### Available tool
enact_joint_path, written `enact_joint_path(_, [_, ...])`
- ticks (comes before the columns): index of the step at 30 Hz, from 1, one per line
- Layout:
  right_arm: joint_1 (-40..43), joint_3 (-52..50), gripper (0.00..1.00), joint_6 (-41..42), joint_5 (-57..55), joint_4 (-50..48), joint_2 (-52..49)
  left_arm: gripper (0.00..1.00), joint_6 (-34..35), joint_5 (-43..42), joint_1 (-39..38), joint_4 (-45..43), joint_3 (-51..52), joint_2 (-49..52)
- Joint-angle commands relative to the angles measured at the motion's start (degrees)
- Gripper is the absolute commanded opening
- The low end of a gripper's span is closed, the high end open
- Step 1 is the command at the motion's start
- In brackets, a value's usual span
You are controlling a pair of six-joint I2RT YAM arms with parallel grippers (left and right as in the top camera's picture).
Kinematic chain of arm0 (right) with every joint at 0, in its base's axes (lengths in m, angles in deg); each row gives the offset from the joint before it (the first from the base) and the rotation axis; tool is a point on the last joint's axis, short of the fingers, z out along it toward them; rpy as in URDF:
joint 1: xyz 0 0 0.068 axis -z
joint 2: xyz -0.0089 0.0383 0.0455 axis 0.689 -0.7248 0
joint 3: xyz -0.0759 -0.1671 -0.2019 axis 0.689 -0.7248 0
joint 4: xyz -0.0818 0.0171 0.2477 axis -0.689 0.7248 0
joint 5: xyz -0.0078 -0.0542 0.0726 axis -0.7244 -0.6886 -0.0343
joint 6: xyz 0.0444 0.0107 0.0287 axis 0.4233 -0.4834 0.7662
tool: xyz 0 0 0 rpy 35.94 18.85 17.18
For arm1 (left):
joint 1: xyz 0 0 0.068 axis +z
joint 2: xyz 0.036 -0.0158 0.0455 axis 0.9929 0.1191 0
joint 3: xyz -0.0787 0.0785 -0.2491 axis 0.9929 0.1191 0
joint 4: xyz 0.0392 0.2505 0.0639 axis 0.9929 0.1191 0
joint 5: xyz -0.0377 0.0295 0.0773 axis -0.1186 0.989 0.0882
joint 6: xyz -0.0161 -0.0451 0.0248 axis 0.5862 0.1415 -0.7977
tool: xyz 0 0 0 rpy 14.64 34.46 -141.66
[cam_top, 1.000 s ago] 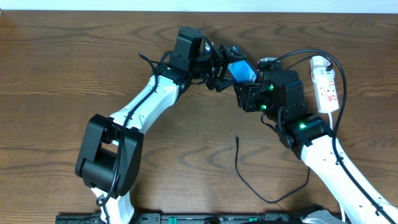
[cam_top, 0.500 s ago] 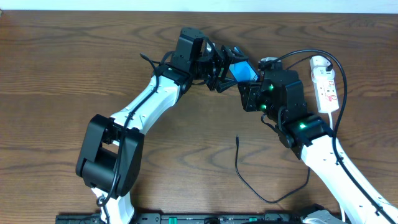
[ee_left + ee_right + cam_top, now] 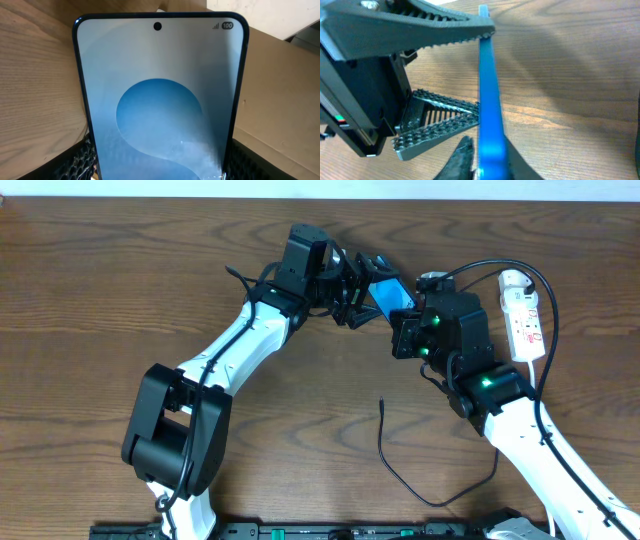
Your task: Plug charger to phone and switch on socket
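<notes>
Left wrist: phone screen, left end effector grasping. Right wrist: edge-on, right end effector pinching it. Charger, 6 o'clock, overhead only.

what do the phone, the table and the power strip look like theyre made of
Phone: glossy glass face, going by its smooth sheen, with a dark, possibly metal frame. Table: wood or wood-look laminate, low sheen, brown grain lines. Power strip: smooth white plastic, apparently.
</notes>
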Motion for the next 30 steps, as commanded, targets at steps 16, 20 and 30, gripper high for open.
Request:
enact_joint_path(16, [-0.3, 1.4, 0.01, 0.1, -1.1, -0.1, 0.1, 0.96, -0.2, -1.9, -0.1, -0.7, -1.4, -2.8])
enact_joint_path(20, [-0.2, 1.4, 0.01, 0.1, -1.2, -0.5, 0.2, 0.98, -0.7, -2.0, -0.1, -0.7, -1.4, -2.8])
enact_joint_path(30, [2.5, 1.4, 0.01, 0.3, -1.4, -3.1, 0.2, 0.98, -2.3, -9.2, 2.4, -2.5, -1.4, -2.8])
